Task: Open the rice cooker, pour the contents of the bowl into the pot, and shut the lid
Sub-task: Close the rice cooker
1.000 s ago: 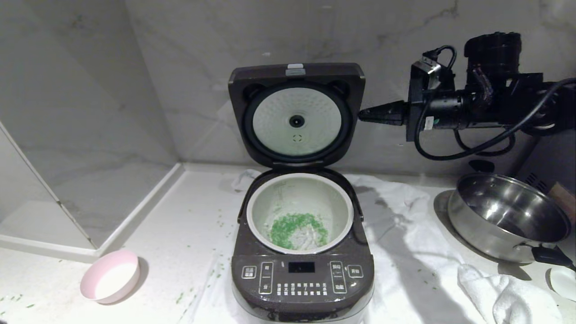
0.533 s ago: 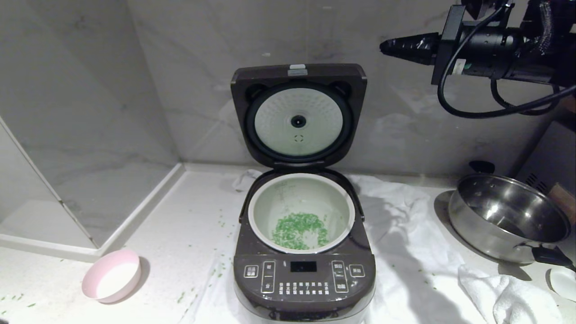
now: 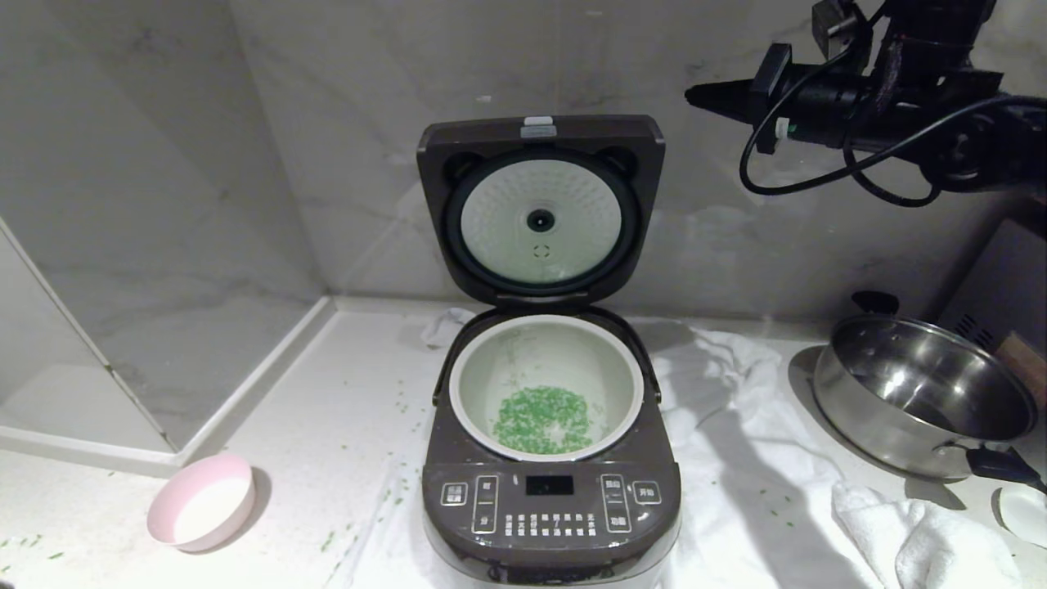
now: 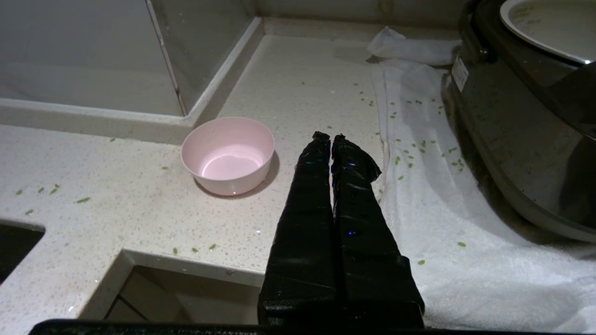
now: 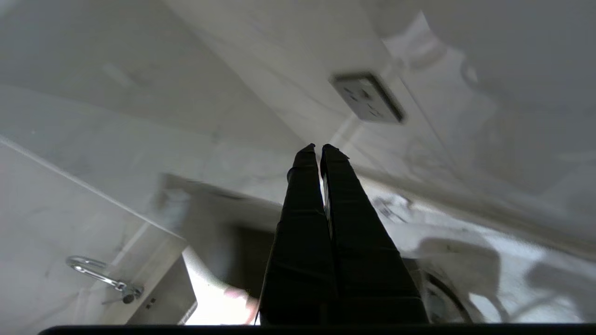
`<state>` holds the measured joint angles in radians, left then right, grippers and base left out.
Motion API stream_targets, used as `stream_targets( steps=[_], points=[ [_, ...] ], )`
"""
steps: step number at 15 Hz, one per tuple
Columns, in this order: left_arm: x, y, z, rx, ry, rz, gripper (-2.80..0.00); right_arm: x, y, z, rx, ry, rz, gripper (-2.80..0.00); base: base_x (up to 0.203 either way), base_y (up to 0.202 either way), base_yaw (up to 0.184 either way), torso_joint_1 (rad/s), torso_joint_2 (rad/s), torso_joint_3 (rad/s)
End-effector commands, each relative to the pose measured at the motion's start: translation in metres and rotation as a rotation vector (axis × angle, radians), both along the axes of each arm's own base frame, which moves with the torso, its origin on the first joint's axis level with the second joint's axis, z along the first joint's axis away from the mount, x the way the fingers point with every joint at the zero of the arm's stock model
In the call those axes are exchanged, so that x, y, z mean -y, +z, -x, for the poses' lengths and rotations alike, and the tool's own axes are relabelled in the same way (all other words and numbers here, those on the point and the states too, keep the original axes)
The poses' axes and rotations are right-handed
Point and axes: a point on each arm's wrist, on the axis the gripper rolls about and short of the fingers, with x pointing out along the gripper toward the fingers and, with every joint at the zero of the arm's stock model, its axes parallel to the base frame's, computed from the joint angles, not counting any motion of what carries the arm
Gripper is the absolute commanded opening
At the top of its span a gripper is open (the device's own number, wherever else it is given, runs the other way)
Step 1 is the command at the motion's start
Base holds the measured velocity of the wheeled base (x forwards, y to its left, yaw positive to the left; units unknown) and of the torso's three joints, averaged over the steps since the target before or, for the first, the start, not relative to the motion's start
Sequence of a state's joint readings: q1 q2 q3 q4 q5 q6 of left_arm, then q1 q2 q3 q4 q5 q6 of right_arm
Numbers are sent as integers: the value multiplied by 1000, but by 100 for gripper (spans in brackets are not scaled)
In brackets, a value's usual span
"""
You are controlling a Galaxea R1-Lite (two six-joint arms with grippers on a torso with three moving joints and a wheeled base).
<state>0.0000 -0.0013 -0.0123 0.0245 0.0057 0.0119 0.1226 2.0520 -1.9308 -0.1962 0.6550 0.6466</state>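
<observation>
We see the lid [image 3: 540, 214] standing upright above the cooker [image 3: 550, 458], its silver plate facing us. It looks stiff, hinged and smooth; we judge a push on its top edge would swing it shut. Inside the cooker, the pot [image 3: 545, 327] holds the green bits [image 3: 542, 419]. Left of the cooker, the empty bowl [image 3: 201, 502] sits on the surface [image 3: 327, 393]. Our right gripper [image 3: 691, 96] hangs above and right of the cooker, fingers closed on nothing; our left gripper [image 4: 330, 138] rests beside the cooker, fingers closed too.

Black arm [image 3: 867, 90] — looping black cables [image 3: 818, 176]
</observation>
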Motion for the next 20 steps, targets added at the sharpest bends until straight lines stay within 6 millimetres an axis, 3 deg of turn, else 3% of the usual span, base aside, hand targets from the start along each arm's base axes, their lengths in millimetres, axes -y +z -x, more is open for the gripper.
stream_targets(
  steps=[1, 9, 14, 20],
  points=[
    [0, 0, 0, 2, 0, 0, -280, -4, -39, -33, -65, 8, 4, -280, 0, 0, 0, 0, 0, 0],
    [0, 0, 0, 2, 0, 6, -280, -23, -61, -42, -98, 104, 10, -280, 0, 0, 0, 0, 0, 0],
    [0, 0, 0, 2, 1, 12, -280, -45, -74, -33, -152, 159, 26, -280, 0, 0, 0, 0, 0, 0],
    [0, 0, 0, 2, 1, 12, -280, -38, -95, -12, -232, 218, 63, -280, 0, 0, 0, 0, 0, 0]
  ],
)
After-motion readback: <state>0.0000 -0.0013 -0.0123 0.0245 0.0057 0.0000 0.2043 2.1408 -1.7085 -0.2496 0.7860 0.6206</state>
